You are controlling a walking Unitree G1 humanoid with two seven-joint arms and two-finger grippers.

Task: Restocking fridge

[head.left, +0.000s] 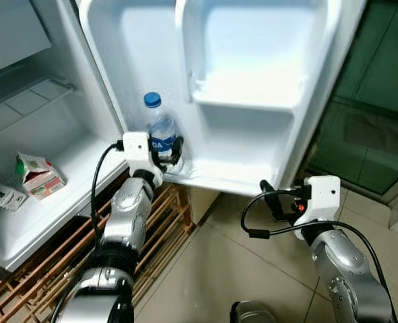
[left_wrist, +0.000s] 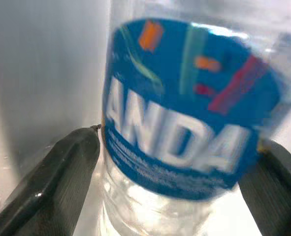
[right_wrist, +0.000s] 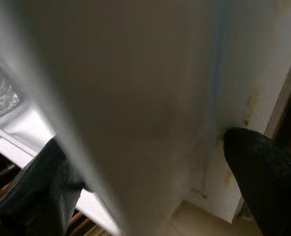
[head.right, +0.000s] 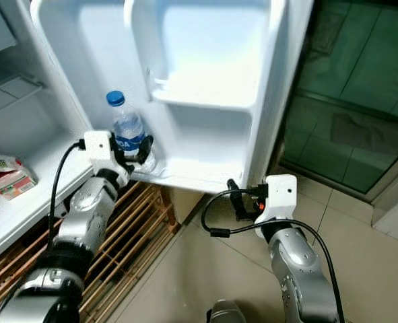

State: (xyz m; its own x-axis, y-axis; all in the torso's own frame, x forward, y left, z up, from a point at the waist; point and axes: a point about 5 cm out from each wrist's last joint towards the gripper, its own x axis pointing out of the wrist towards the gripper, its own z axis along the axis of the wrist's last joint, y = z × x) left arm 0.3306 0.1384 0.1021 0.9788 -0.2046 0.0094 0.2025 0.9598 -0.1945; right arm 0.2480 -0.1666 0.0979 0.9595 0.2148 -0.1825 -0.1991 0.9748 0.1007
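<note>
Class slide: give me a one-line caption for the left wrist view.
Left tool, its black fingers either side of a blue-labelled water bottle against the white fridge door.

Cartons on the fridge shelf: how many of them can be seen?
2. A carton with a red and green print lies on the white shelf inside the fridge. A white carton lies beside it, nearer the picture's left edge. Others may be hidden beyond that edge.

Clear bottle [head.left: 161, 131]: blue cap, blue label; white fridge door [head.left: 252, 87].

Clear water bottle [head.left: 160, 129], blue cap, blue label, upright in bottom shelf of open fridge door [head.left: 252, 101], hinge corner.
</note>
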